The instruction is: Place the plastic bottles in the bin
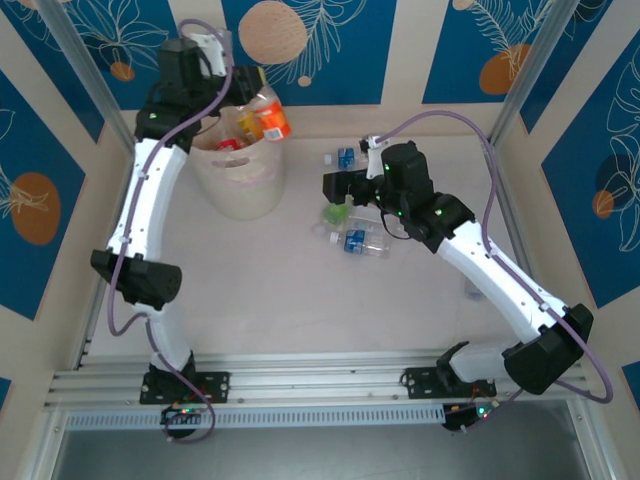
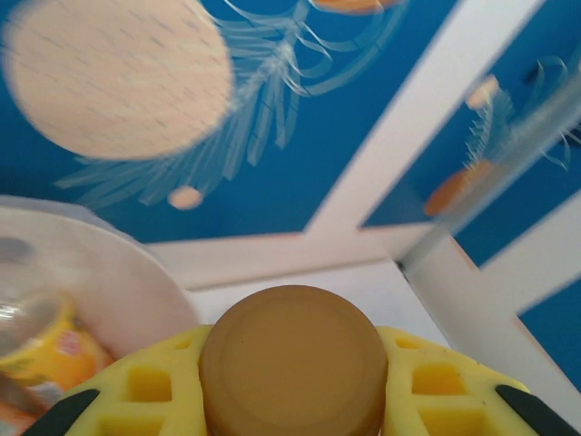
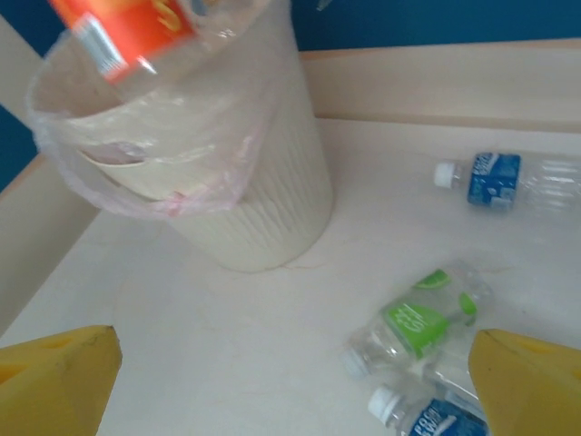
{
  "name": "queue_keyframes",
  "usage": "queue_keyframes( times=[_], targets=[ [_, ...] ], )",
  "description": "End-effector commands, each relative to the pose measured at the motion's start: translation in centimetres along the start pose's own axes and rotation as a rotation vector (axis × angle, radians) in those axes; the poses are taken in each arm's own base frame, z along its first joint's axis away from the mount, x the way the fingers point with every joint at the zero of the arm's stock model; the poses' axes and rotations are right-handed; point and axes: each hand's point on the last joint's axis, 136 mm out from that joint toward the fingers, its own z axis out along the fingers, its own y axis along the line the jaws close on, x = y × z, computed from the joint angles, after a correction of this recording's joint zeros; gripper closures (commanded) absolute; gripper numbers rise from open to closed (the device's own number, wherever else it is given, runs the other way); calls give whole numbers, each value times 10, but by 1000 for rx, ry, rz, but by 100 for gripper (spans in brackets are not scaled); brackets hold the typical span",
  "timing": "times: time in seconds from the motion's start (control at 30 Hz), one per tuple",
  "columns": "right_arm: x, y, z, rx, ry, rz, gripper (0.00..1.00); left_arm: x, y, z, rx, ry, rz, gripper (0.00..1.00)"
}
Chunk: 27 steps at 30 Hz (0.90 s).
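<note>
Orange-labelled bottle was clamped in the left gripper, jaws pinched narrow on it, held tilted just over the mouth of the bin at the far left of the table; other bottles lay inside the bin, one a yellow-labelled bottle. Right gripper was spread wide with nothing in it, hovering over the table to the right of the bin. Loose on the table by it: a green-labelled bottle, a blue-labelled bottle farther back, and a second blue-labelled bottle nearest the fingers.
</note>
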Motion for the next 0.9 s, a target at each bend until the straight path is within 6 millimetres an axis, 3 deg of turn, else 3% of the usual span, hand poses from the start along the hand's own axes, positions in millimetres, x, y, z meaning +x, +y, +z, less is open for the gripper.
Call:
queue_keyframes(
  times=[0.0,0.13,0.4,0.63,0.87],
  targets=[
    [19,-19,-2,99,43,45,1,-57,10,-36,-50,-186,28,100],
    [26,-23,-1,116,65,59,1,-73,40,-42,-99,-231,9,100],
    [36,-27,-4,144,89,66,1,-71,101,-49,-269,-202,70,100],
    [46,-30,-2,161,107,84,1,-65,122,-41,-338,-171,160,100],
    [53,-39,-2,213,124,103,1,-44,151,-34,-451,-85,210,100]
  ],
)
